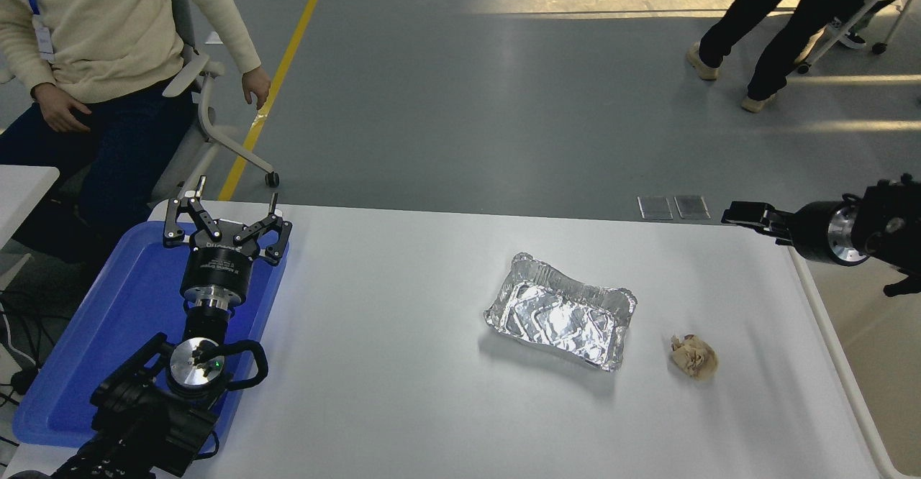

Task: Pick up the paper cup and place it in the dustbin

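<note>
At the right edge of the head view, the right gripper is seen side-on above the counter's far right corner, pointing left; whether its jaws are released or clenched cannot be told from this angle, and nothing is seen between them. The paper cup is not seen anywhere in the view. The dustbin is cut off by the right and bottom edges, so only its pale rim and part of its beige inside are shown, and its contents cannot be made out. The right arm is largely cropped by the picture's edge.

A crinkled foil tray is set near the counter's middle, with a crumpled tan paper ball just to its right, apart from it. At the lower left, the left gripper is parked over a blue tray, its jaws spread wide and grasping nothing.

Beyond the counter, a seated person is partly cut off at the upper left, and another person's legs are seen at the upper right.
</note>
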Available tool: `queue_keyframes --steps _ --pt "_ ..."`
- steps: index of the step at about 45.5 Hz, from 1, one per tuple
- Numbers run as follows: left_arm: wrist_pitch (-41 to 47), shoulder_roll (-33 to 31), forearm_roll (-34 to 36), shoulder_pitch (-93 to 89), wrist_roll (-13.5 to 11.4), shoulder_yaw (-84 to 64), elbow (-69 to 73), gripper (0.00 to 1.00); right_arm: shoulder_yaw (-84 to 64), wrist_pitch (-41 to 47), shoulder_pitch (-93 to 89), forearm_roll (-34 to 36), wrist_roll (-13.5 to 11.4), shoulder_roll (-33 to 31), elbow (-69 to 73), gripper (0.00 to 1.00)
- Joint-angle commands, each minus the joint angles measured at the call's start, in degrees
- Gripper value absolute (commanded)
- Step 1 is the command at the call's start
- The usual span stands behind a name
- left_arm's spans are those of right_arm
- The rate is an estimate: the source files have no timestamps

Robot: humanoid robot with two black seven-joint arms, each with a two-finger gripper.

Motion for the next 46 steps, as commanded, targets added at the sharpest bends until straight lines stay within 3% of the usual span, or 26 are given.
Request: queue_keyframes --steps 1,10,46 --pt "0.00 0.00 0.00 0.04 0.00 0.00 0.00 1.00 -10.26 -0.08 10.86 -3.08 -0.88 -3.04 12.12 1.00" --pt "0.00 0.00 0.00 -0.05 0.00 0.00 0.00 1.00 -24.95 -0.78 22.12 -2.46 -0.70 0.20 20.83 1.00" --pt "0.00 0.00 0.09 -0.05 0.00 0.00 0.00 1.00 -42.19 -0.61 39.61 -0.88 -0.70 13.74 33.92 1.00"
